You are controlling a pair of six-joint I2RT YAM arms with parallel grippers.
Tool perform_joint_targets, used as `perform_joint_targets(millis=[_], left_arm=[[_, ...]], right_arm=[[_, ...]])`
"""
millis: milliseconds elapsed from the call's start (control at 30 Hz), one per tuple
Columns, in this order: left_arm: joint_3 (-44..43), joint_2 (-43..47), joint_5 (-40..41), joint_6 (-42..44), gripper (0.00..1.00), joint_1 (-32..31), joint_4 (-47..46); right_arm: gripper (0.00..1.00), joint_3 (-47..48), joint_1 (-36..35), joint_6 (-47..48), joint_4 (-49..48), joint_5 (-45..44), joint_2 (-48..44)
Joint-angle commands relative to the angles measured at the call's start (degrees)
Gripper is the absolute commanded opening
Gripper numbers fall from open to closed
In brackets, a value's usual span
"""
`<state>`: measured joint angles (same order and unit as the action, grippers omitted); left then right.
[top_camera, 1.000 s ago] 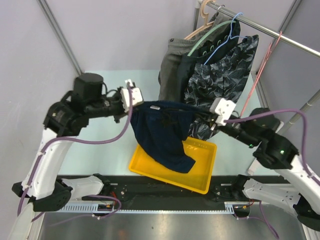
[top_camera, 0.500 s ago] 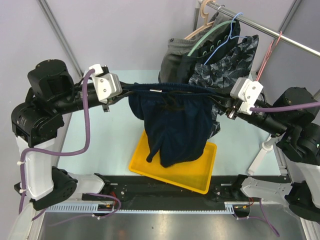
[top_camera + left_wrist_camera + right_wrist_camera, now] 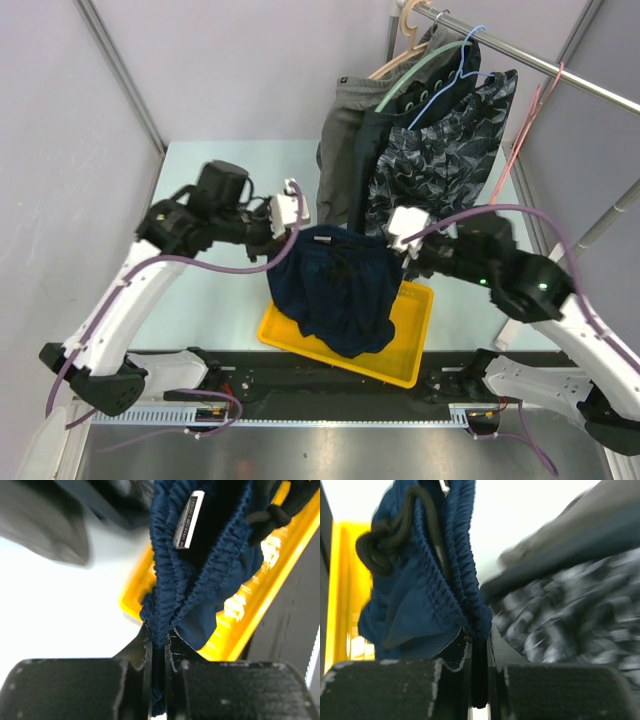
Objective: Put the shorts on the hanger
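Note:
The dark navy shorts (image 3: 335, 285) hang by the waistband between my two grippers, above the yellow tray (image 3: 410, 355). A small white label (image 3: 322, 239) shows at the waistband. My left gripper (image 3: 290, 232) is shut on the waistband's left end; in the left wrist view (image 3: 159, 632) the ribbed fabric (image 3: 175, 580) runs between the fingers. My right gripper (image 3: 398, 250) is shut on the right end, as the right wrist view (image 3: 479, 635) shows with the shorts (image 3: 420, 590) and black drawstring (image 3: 385, 545). The pink-red wire hanger (image 3: 528, 135) hangs on the rail at the far right, apart from the shorts.
A metal rail (image 3: 530, 60) at the back right carries grey shorts (image 3: 345, 125) on a beige hanger, black shorts on a mint-green hanger and black-grey patterned shorts (image 3: 440, 160) on a blue wire hanger (image 3: 455, 75). They hang just behind my grippers. Grey walls enclose the pale table (image 3: 200, 290).
Both grippers have dropped and come closer together. The waistband, stretched wide and high half a second ago, now sags between them with the legs over the tray.

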<state>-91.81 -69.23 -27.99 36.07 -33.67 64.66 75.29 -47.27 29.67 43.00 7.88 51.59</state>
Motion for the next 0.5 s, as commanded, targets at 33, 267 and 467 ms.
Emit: perform_joint_targets(millis=[33,267,467], left_arm=[[14.8,2.3,2.9,2.2,0.02,0.3,-8.1],[32.2,0.5,1.5,2.1,0.13,0.2,-15.0],[39.9,-3.6,1.0,0.1,0.15,0.4,-21.5]], right_arm=[[0.0,-10.7,0.4,4.0,-3.7,1.5,1.2],[0.0,-28.2,1.2,7.6,-16.7,5.6,6.6],[0.0,-32.1,2.2,9.8,-25.6,8.0,13.2]])
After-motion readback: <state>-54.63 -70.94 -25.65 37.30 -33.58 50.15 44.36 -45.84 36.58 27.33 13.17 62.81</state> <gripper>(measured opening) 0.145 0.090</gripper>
